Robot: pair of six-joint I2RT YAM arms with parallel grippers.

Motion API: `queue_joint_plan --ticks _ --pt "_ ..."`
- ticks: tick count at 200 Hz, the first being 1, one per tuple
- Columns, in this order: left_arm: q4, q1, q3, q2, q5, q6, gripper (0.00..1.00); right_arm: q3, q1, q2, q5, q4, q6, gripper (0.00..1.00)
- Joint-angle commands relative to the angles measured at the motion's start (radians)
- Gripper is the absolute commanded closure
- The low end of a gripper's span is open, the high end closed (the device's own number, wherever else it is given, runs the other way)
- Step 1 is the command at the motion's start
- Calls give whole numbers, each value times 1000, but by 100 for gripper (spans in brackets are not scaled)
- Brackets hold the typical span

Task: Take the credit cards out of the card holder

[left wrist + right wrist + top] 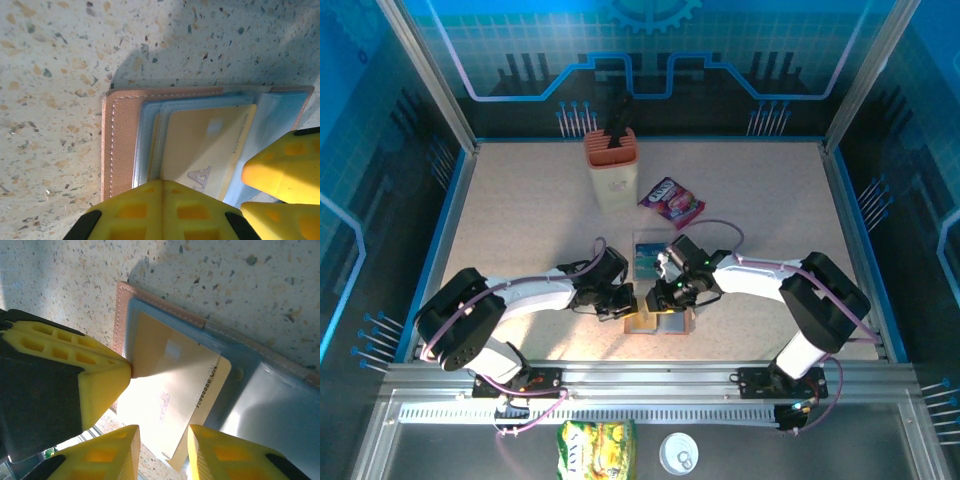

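Right wrist view, card: a pale yellow card (pixel 170 375) lies on the open holder and seems partly out of its clear sleeve (pixel 270 405). Its free end reaches between the fingers of the right claw (pixel 164 442).
Card axis: a row of digits near one edge runs toward the right claw, so I judge the long axis lies along that line. The free end points at the claw and the far end is tucked toward the stitched rim.
Card holder: the card holder (pixel 160 304) lies open and flat on the surface (pixel 250 280), at the near middle between the two arms. Its long axis runs side to side in the left wrist view, with the leather rim at the left.
Right claw: part open, one finger on either side of the card's free corner. No pinch is visible, so it seems to hold nothing.
Left claw: the left claw (pixel 162 190) has its fingers closed together, tips at the holder's left part, by the yellow card. Whether a sleeve is caught between them cannot be told.
Step in hand: drawing the yellow card out.
Doing it well: close squarely on the free end, then pull straight along the long axis, low and level, with the left claw pinning the holder. A skewed pull would likely jam a corner in the sleeve.
Teal card: a teal card (pixel 648 255) lies loose just beyond the holder, likely one already out.
Further out: a purple snack packet (pixel 670 200).
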Motion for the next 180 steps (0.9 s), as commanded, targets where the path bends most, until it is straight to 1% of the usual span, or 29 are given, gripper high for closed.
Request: queue_joint_plan --ticks 1,17,34,52,86,107,118,142,180 --pt "-59 4 -27 -18 -16 13 95 -20 12 30 -34 46 13 69" --pt "-72 3 -29 -22 -23 12 95 -27 12 49 -46 74 23 69" --pt "-79 3 -22 -18 -18 14 95 -30 12 72 -62 99 28 72" --pt "-88 3 -24 -18 -23 16 95 -32 14 85 -54 90 22 72" --pt "-86 4 -24 -15 -21 13 95 -56 13 45 -28 84 26 73" --pt "-82 4 -21 -11 -19 12 95 -79 8 56 -102 178 56 74" --pt "-82 3 -18 -10 -17 14 95 -88 8 66 -111 214 79 74" --pt "-84 3 -16 -11 -18 17 96 -86 8 85 -105 210 85 74" --pt "-82 4 -19 -6 -13 22 96 -94 8 59 -115 219 84 75"
